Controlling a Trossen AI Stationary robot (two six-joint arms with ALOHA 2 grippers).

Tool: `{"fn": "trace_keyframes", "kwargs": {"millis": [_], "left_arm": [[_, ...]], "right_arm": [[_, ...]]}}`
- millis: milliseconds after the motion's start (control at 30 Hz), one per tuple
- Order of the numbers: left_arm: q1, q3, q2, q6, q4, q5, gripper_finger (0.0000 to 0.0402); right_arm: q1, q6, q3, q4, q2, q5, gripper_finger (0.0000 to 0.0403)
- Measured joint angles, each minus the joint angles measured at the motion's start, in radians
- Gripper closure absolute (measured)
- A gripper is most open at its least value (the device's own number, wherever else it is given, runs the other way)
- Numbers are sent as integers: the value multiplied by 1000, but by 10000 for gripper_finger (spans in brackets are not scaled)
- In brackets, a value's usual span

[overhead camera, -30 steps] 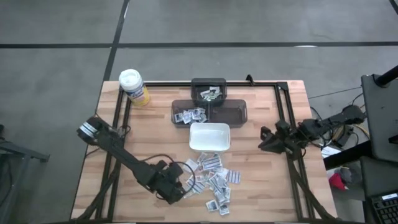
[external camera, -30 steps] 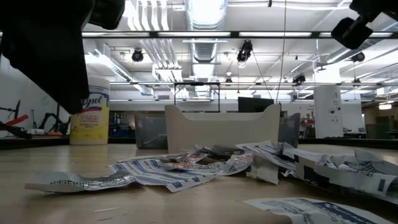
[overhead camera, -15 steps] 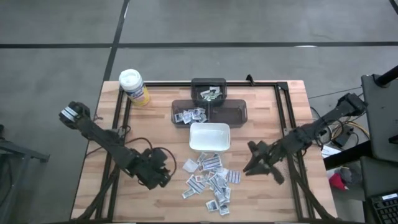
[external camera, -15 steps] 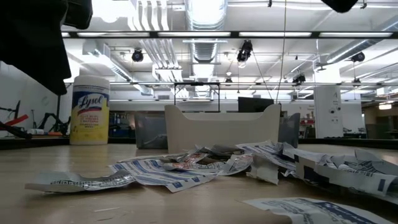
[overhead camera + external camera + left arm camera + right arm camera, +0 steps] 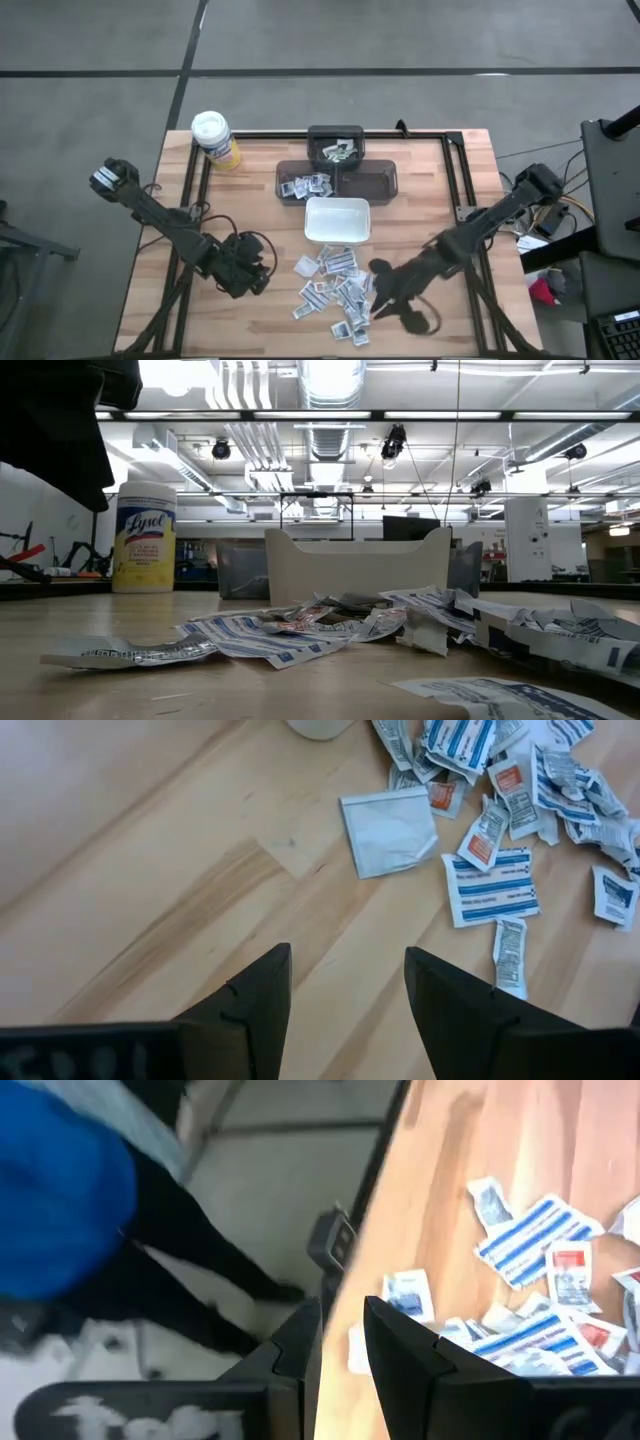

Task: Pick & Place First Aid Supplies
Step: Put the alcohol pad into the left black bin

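Taking the white dish (image 5: pixel 337 220) as the mark and reading across: the canister (image 5: pixel 214 139) stands far off the dish's left, at the table's back corner. Nearer the front, the left gripper (image 5: pixel 258 272) waits well to the dish's left and a little forward of it, fingers spread with bare wood between them in its wrist view; it holds nothing.

The packets (image 5: pixel 338 290) lie loose in a heap just in front of the dish, some overlapping, one plain grey packet (image 5: pixel 388 833) lying a bit apart on the heap's left edge. Behind the dish sit dark bins (image 5: pixel 336 180), with a few packets already in two of them.

The right gripper (image 5: pixel 383 296) hangs at the heap's right edge, forward and right of the dish, fingers only narrowly apart and empty.

The step in hand looks like the right arm choosing a packet. Done well, I'd say it should go for a packet lying alone at the heap's right fringe rather than into the overlap, where two may lift together. These packets are flat and thin, so the fingers likely need to come down steeply, straddle one short edge and pinch close to the wood. The left arm is best kept clear.
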Motion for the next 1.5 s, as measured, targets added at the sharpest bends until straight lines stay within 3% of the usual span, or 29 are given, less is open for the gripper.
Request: {"fn": "trace_keyframes", "kwargs": {"millis": [267,600,833,1100,1500], "left_arm": [[0,0,0,30,-2,3,213],[0,0,-35,74,-46,11,213],[0,0,-111,92,-126,11,213],[0,0,-176,141,-142,9,213],[0,0,-183,151,-174,11,213]], "right_arm": [[0,-145,253,-254,240,-1,326],[-2,-258,481,-395,459,2,325],[-19,-257,575,-441,575,2,322],[-46,-257,691,-534,709,-5,291],[-49,-265,717,-550,786,-2,250]]}}
